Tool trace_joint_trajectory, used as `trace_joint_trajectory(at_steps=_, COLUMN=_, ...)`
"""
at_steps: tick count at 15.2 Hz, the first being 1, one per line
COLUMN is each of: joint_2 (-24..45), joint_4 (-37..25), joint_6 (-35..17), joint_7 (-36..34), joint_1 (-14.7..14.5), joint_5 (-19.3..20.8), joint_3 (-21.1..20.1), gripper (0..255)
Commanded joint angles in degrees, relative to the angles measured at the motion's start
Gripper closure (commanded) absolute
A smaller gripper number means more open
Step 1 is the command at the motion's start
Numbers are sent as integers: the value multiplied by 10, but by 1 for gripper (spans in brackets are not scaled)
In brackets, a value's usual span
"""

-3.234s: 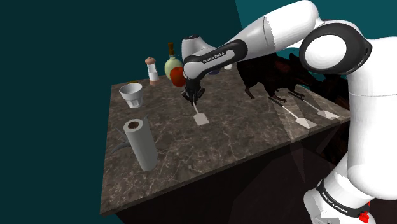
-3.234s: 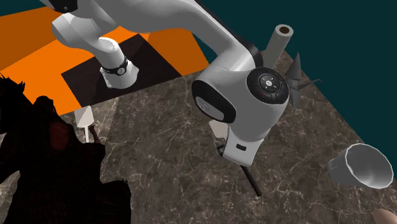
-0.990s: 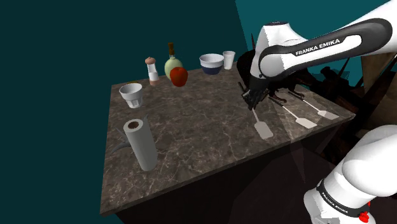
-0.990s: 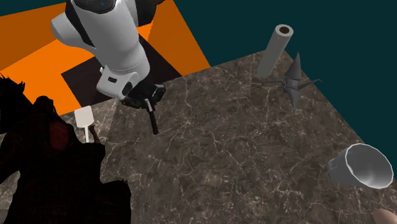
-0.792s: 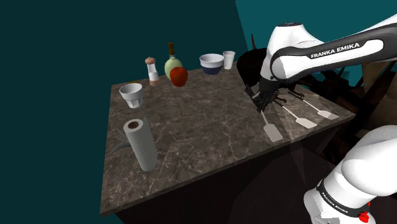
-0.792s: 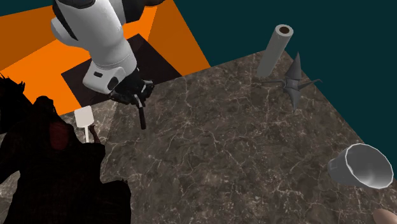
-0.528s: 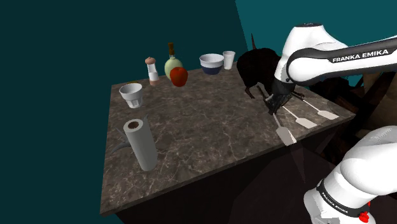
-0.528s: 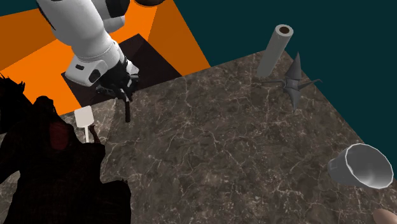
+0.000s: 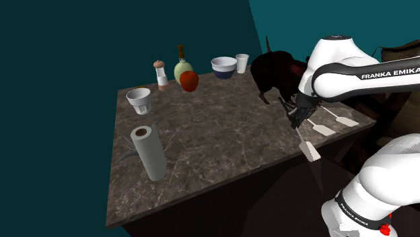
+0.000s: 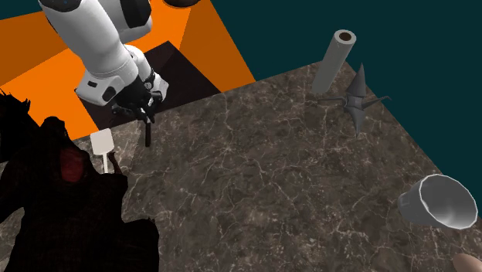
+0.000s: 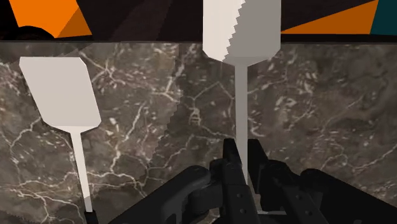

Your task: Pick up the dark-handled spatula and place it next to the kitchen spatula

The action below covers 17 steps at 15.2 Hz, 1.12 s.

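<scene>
My gripper (image 9: 298,116) is shut on the dark handle of a spatula (image 9: 308,147), whose white blade hangs tilted just above the front edge of the marble counter (image 9: 215,134). In the wrist view its blade (image 11: 242,28) reaches past the counter's edge, and the thin shaft runs back between my fingers (image 11: 232,162). Beside it a white kitchen spatula (image 11: 60,92) lies flat on the counter, roughly parallel and a little apart. From the second exterior view the gripper (image 10: 143,114) holds the dark handle (image 10: 147,133) next to that white blade (image 10: 101,143). A further spatula (image 9: 346,121) lies beyond.
A paper towel roll (image 9: 149,151) stands near the front left in the shoulder view, a white cup (image 9: 139,99) behind it. A shaker, a bottle (image 9: 181,67), a red item and a bowl (image 9: 224,64) line the back. A black shape (image 10: 62,209) covers the counter near the spatulas.
The arm has carried the spatula toward the shoulder view's right and lower, from mid-counter to the front edge beside the white spatulas. The grip stayed shut.
</scene>
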State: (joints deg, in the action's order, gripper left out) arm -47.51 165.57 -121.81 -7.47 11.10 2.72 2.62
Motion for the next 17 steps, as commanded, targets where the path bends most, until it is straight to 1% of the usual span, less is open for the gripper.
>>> trace_joint_trajectory(at_steps=1, joint_2=6, joint_4=13, joint_6=-20, joint_7=0, joint_1=0, joint_5=1, joint_3=0, gripper=255)
trace_joint_trajectory(at_steps=8, joint_2=45, joint_4=50, joint_6=-95, joint_7=-1, joint_1=1, joint_5=3, joint_3=2, gripper=255)
trace_joint_trajectory(at_steps=16, joint_2=45, joint_4=50, joint_6=-95, joint_7=-1, joint_1=2, joint_5=3, joint_3=2, gripper=255)
trace_joint_trajectory(at_steps=17, joint_2=45, joint_4=50, joint_6=-95, joint_7=-1, joint_1=2, joint_5=3, joint_3=2, gripper=0)
